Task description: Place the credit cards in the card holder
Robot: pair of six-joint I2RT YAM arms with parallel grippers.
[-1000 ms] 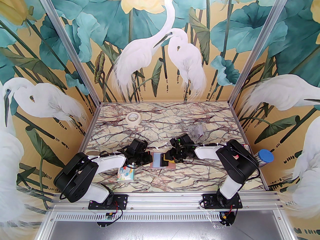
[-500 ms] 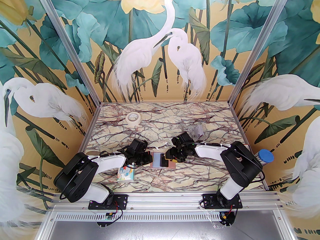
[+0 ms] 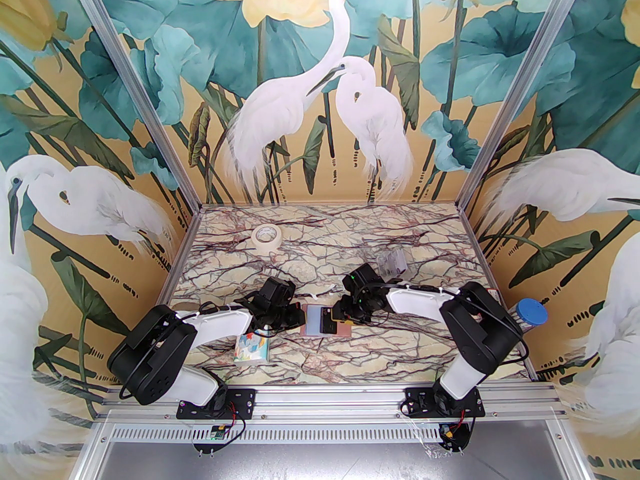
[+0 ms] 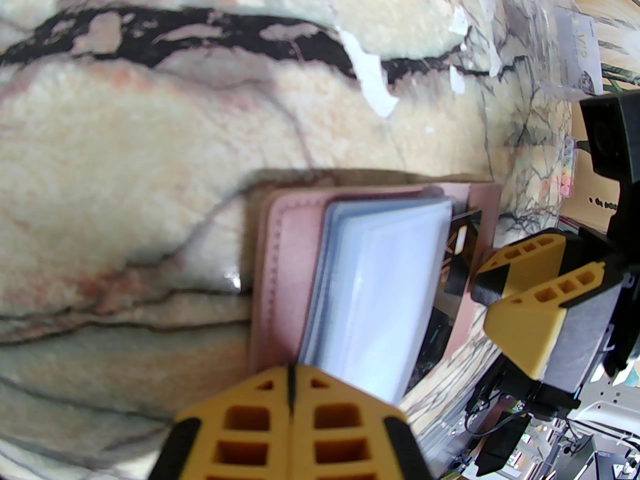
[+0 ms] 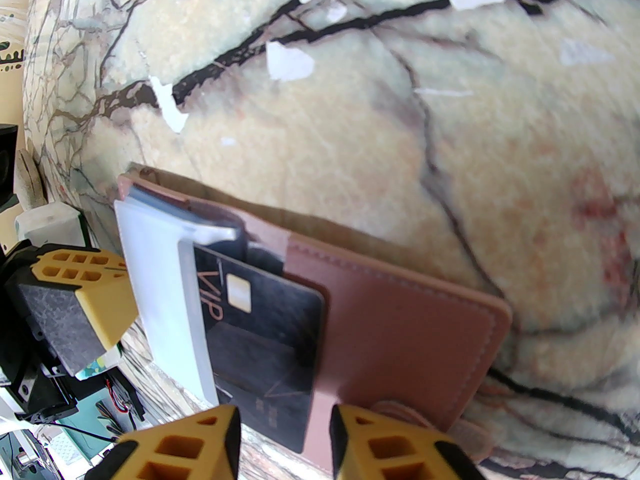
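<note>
Top external: on the marble table (image 3: 320, 248) the open card holder (image 3: 345, 331) lies between the arms. The left gripper (image 4: 291, 375), shut and empty, sits at its edge. The right gripper (image 5: 285, 443) is half-spread, holding nothing. The black card (image 5: 265, 338) sits half-pocketed and probably needs pushing home.

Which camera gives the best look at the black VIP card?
The right wrist view: the black card lies on the open card holder, chip and lettering readable, one edge under the pale pockets. The left wrist view shows a sliver; the top view a small dark patch.
</note>
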